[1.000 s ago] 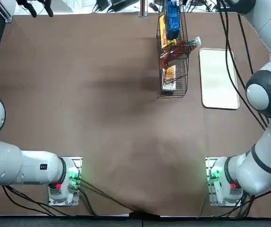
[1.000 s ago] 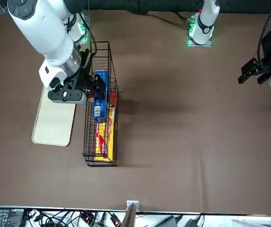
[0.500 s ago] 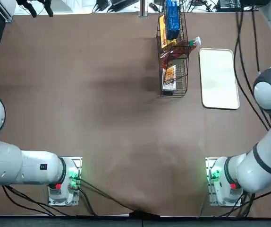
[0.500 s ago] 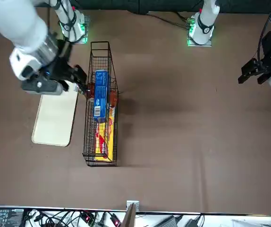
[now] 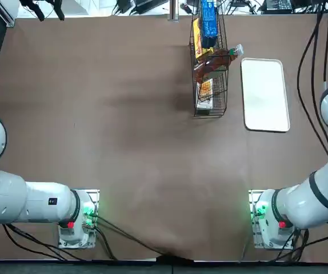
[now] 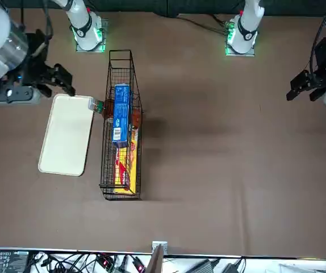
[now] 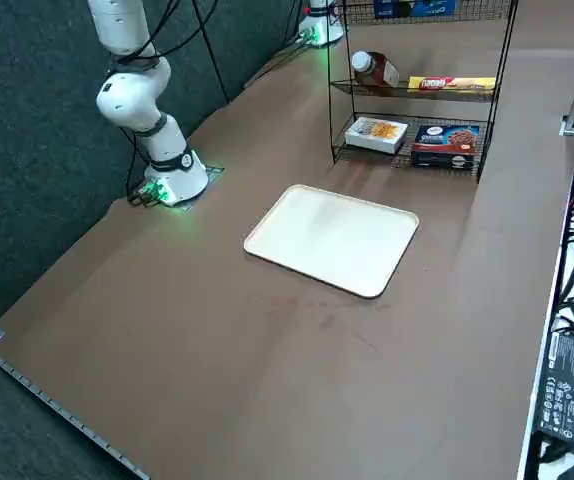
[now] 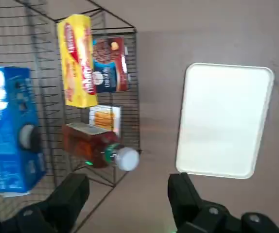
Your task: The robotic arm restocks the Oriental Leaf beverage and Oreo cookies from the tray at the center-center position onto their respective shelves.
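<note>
In the right side view, the top edge cuts off the rack, and the blue box on its upper tier shows only its lower part. The right gripper lies outside that view. In the wrist view, the left edge crops the blue box, glare hides some of its print, and the bottle's label is too blurred to read.

Oriental Leaf bottle: clear, reddish-brown tea, white cap; lying on the rack's middle tier, cap jutting toward 2 o'clock in the top view.
Oreo box: blue, on the top tier, toward the rack's 12 o'clock end there.
Tray: white, bare, flat on the tabletop, at the rack's 4 o'clock.
Wire rack: black, tiered, standing.
My right gripper: open, raised, holding nothing.
My right arm: white, dark-banded, 5 o'clock from the rack.
</note>
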